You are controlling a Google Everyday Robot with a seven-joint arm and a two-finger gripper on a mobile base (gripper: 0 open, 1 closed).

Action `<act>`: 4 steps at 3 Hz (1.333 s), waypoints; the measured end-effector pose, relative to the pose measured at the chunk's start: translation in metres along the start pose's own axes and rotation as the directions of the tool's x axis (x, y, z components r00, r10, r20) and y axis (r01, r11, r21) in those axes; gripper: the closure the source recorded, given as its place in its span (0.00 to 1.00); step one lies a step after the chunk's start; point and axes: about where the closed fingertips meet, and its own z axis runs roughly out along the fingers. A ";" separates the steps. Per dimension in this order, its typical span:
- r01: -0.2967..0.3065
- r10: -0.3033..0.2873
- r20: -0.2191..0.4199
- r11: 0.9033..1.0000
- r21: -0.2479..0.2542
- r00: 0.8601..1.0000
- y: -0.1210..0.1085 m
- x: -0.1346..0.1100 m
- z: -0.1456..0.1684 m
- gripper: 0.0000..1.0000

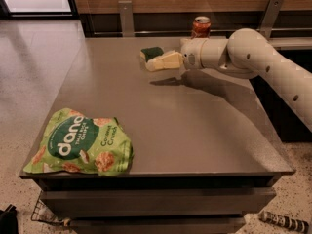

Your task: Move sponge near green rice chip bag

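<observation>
The sponge (150, 52), dark green on top with pale foam below, lies at the far middle of the grey table (195, 130). My gripper (151, 65) reaches in from the right and sits right at the sponge's near right side, covering part of it. The green rice chip bag (80, 147) lies flat at the table's near left corner, far from the sponge and the gripper.
A red can (201, 27) stands at the table's far edge, just behind my wrist. A wooden wall with metal brackets runs behind the table. A striped tube (282, 222) lies on the floor at the near right, and a wire rack (46, 213) sits under the near left corner.
</observation>
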 end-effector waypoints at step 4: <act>-0.054 0.053 -0.019 0.995 -0.080 0.998 0.020 0.038 0.073 0.48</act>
